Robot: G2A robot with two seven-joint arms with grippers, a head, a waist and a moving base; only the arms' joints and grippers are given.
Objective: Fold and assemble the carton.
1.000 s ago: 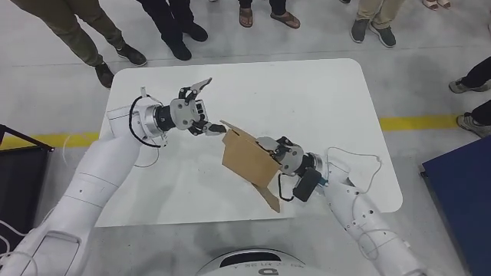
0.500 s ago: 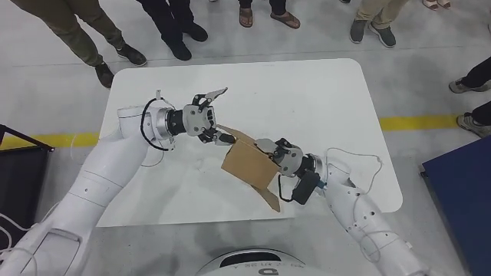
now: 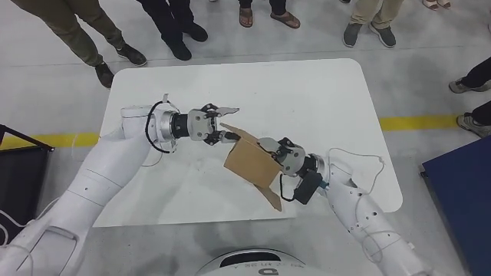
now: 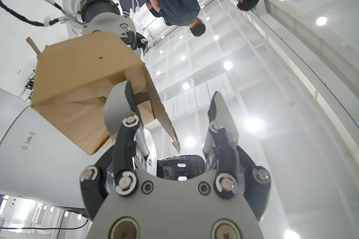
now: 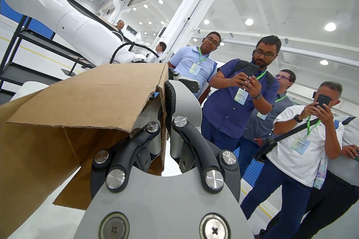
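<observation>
A brown carton [image 3: 252, 162] is held above the middle of the white table [image 3: 322, 92], partly squared up, with loose flaps hanging at its ends. My right gripper [image 3: 270, 149] is shut on one edge of the carton [image 5: 84, 100]; its fingers [image 5: 179, 105] pinch the cardboard wall. My left gripper [image 3: 229, 123] is open at the carton's far-left upper flap. In the left wrist view one finger [image 4: 120, 102] lies against the carton [image 4: 81, 77] and a flap edge sits between the spread fingers of that gripper [image 4: 171, 101].
Several people stand along the table's far edge [image 3: 230, 65]. A dark rack [image 3: 15, 169] stands to the left of the table and a blue panel [image 3: 460, 199] to the right. Bare tabletop lies at the far right [image 3: 345, 107].
My left gripper has moved right towards the carton and now reaches its upper flap. The carton and right gripper have shifted only slightly.
</observation>
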